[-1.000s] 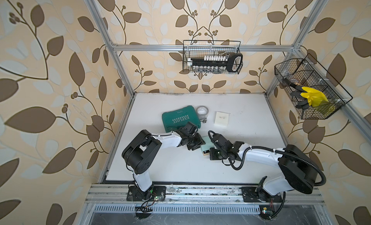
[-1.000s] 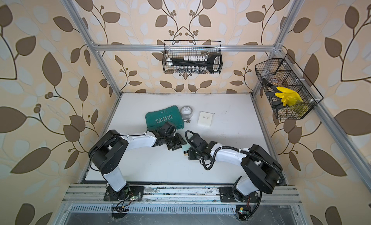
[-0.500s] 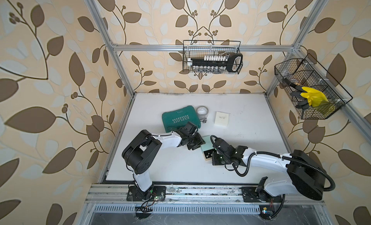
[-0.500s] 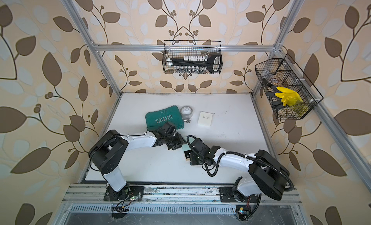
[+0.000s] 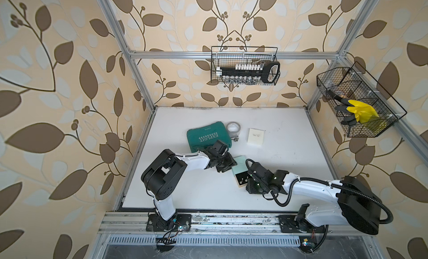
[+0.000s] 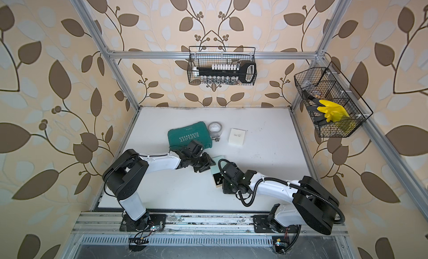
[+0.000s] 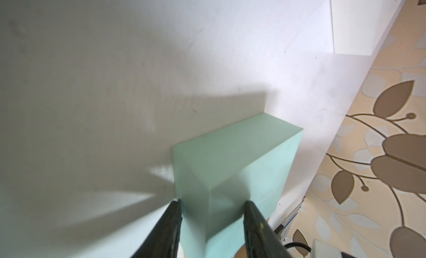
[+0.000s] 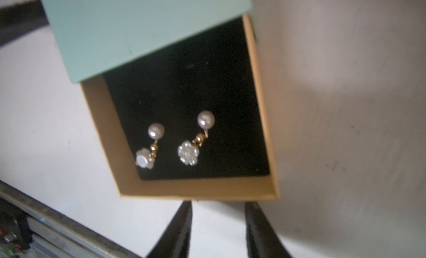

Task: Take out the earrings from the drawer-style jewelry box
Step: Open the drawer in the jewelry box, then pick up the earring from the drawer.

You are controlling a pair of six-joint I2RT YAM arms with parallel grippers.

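White tabletop (image 5: 208, 195): drawer (image 8: 198, 194) is now slid out, earrings (image 8: 187, 153) exposed, so picking is judged unblocked. Jaws of right gripper (image 8: 219, 205) have just been released, empty; box sleeve (image 7: 230, 153) is clamped by left gripper (image 7: 212, 202).

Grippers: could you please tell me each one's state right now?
Left gripper: shut on the mint-green cardboard box sleeve.
Right gripper: open, holding nothing.

Mint jewelry box (image 6: 218, 164), black drawer (image 6: 217, 180) open

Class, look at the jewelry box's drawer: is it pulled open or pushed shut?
Open. The tan drawer sticks out of the mint sleeve, baring its black pad and both earrings.
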